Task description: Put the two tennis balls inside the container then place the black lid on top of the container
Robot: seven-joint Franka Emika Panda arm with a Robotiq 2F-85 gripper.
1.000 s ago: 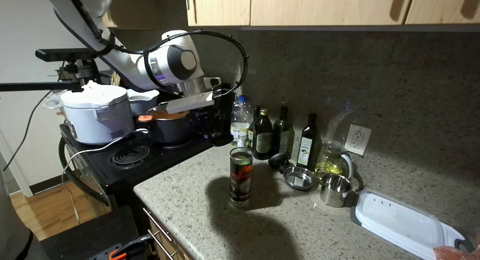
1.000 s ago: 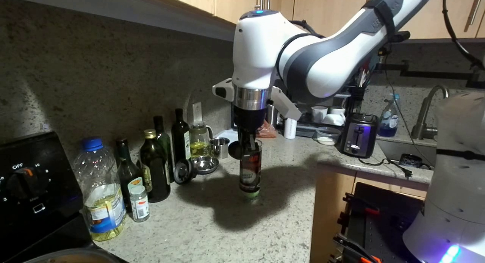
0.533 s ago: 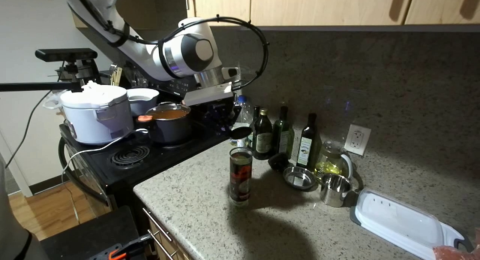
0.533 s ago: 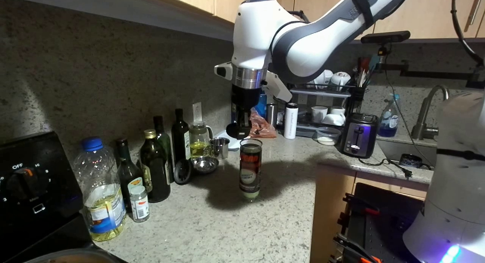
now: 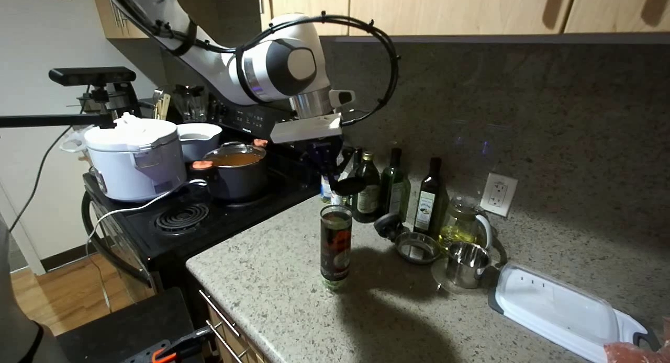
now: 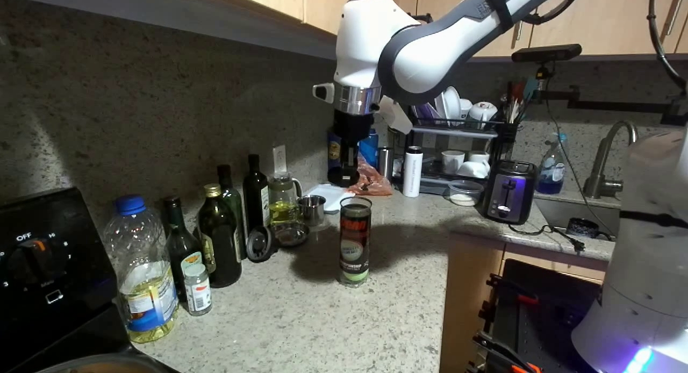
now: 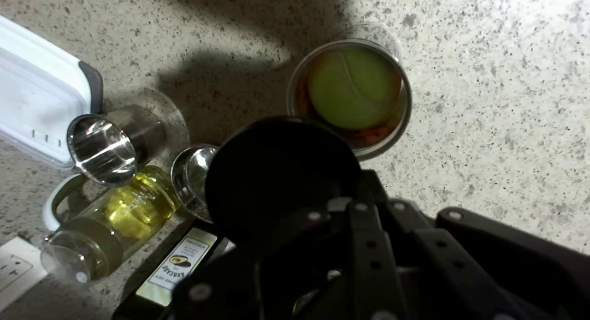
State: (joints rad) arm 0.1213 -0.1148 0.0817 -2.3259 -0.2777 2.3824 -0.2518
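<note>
Apparently just one step remains, setting on the black lid; I'd say the tennis balls are in, though I can't prove the count. Going left to right in an exterior view, I start with the one tube, upright on the counter, mouth uncovered. The wrist view gives me one ball inside for certain; a green patch at the tube's foot may be the second, but the label hides what lies between. Next, a little right and higher, my gripper has its jaws pinched tight on the edge of the one lid, near the mouth but apart from it. Rightward, along the far side, I count four dark glass bottles, one black round piece, one metal dish, one glass pitcher, one steel cup and, rightmost, one white box.
</note>
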